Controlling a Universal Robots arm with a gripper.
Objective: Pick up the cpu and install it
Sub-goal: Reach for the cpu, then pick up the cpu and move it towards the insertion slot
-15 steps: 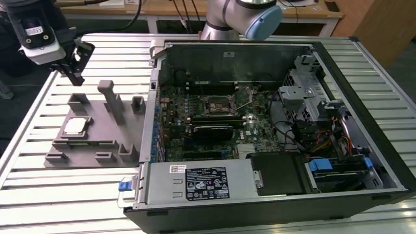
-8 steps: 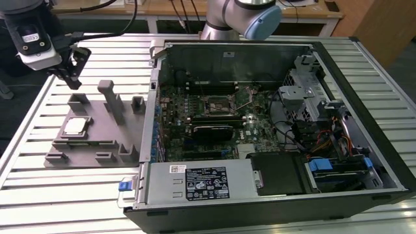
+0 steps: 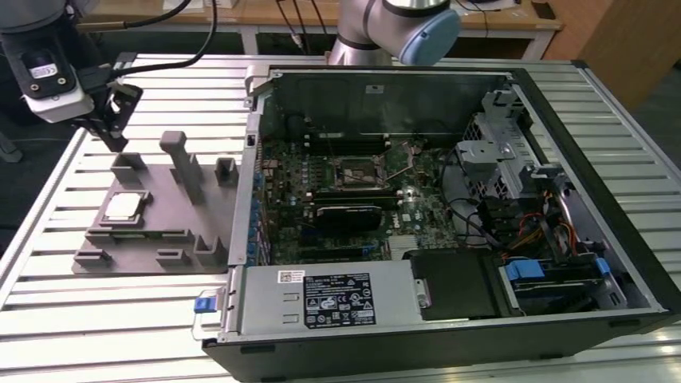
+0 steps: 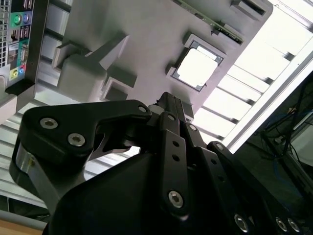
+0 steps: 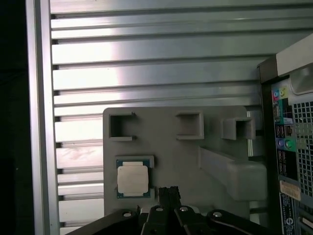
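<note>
- The gripper (image 3: 115,145) hangs above the table with its fingers (image 5: 165,196) pressed together and nothing between them. Closed like this it cannot straddle the chip. Going down in this state would put the tips onto a surface rather than on either side of one.
- The cpu (image 3: 124,207) lies flat in its shallow seat, below the fingertips and a little to one side, not touching them. In the first wrist view the cpu (image 5: 132,178) sits just beside the tips, not under them. A straight descent would probably meet the seat's rim or the chip's edge, which could scratch the lid or tip the chip out of its seat.
- The tray (image 3: 159,233) lies under the gripper on the slatted table. I cannot tell whether it is fastened. If it is not, a sideways nudge would shift both tray and chip.
- The post (image 3: 179,159) stands upright near the gripper, on the case side. A low sweep that way could strike it.
- The case (image 3: 252,120) wall rises beyond the post, higher than the tray, and anything carried across low would catch on it.
- The socket (image 3: 356,169) lies well away from the gripper, deep inside the case. A thin chip held by its edges may slip or tilt, and one set down skewed could damage the contacts.
</note>
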